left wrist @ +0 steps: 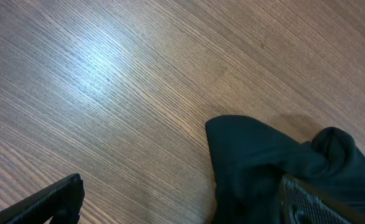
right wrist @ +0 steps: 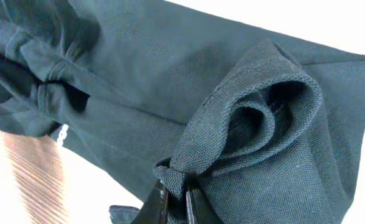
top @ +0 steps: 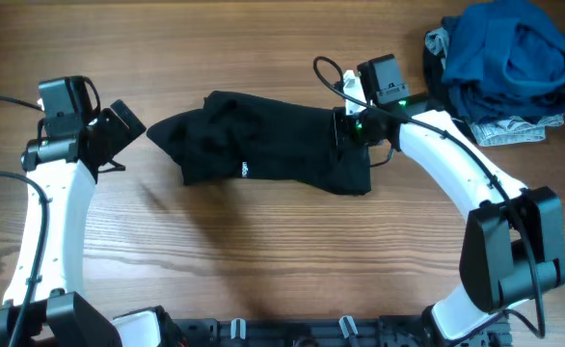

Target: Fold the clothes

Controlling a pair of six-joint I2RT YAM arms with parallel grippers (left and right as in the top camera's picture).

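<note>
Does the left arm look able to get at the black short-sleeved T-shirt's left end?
Probably yes: the open left tool sits at the left end of the black T-shirt, nothing in the way.

T-shirt (top: 263,145) on desk (top: 263,260): left hand (top: 123,123) beside its left end, right hand (top: 345,130) on its right end; garment heap (top: 504,63), seemingly apart, far right.

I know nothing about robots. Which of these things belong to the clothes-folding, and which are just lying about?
Part of the job:
- black T-shirt, pinched by the right gripper
- left gripper, open at the shirt's edge
- heap of blue and grey garments, untouched in the corner

Just there:
- wooden table
</note>
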